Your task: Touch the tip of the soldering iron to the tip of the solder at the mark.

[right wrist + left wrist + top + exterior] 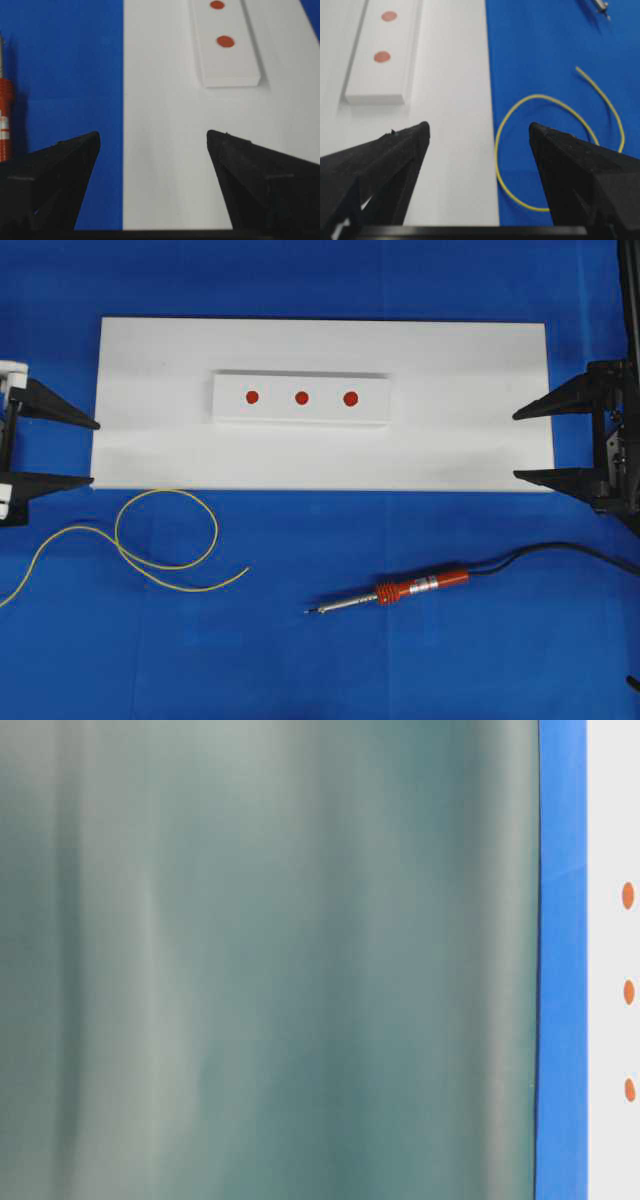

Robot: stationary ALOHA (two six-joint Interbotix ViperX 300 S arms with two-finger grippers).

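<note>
The soldering iron (400, 594) lies on the blue cloth at the front right, its silver shaft and dark tip pointing left; its red handle (5, 120) shows at the left edge of the right wrist view. The solder (165, 540), a thin yellow wire, curls in a loop on the cloth at the front left and shows as a loop (520, 107) in the left wrist view. Three red marks sit on a raised white block (300, 398); the middle mark (301, 397) is between the others. My left gripper (95, 452) stands open at the board's left end. My right gripper (517, 445) stands open at the right end. Both are empty.
A large white board (450, 440) lies across the blue cloth and carries the raised block. The iron's black cord (560, 552) runs off to the right edge. The table-level view is mostly a blurred grey-green surface, with a blue strip (560, 960) at its right.
</note>
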